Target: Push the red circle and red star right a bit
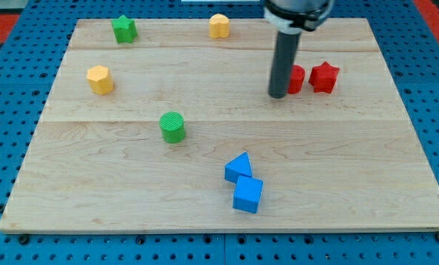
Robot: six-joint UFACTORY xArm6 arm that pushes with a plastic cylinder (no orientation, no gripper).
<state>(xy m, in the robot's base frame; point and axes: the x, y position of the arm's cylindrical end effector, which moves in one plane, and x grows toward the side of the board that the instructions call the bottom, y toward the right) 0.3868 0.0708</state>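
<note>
my tip (278,95) is sitting on the wooden board (205,213) toward the far right, touching or all but touching the left side of the red circle (297,79), which the rod is partly hiding. the red star (324,76) is lying just to the right of the circle, the two appearing to touch or nearly so, both well in from the board's right edge. there are no fingers on this rig, only a straight rod, so there is nothing opening, closing or holding.

judging from this line-up, the push itself seems to be the step in hand: tip, circle and star are forming a row from left to right. the next move is calling for a short, straight slide to the right, keeping the tip centred on the circle so the circle is driving the star ahead without either one slipping off toward the near or far side.

elsewhere, a green star (124,29) and a yellow block (219,26) are resting at the far edge, a yellow hexagon (100,79) at the left, a green cylinder (173,126) near the middle, and two blue blocks (243,183) are touching each other at the near side.
</note>
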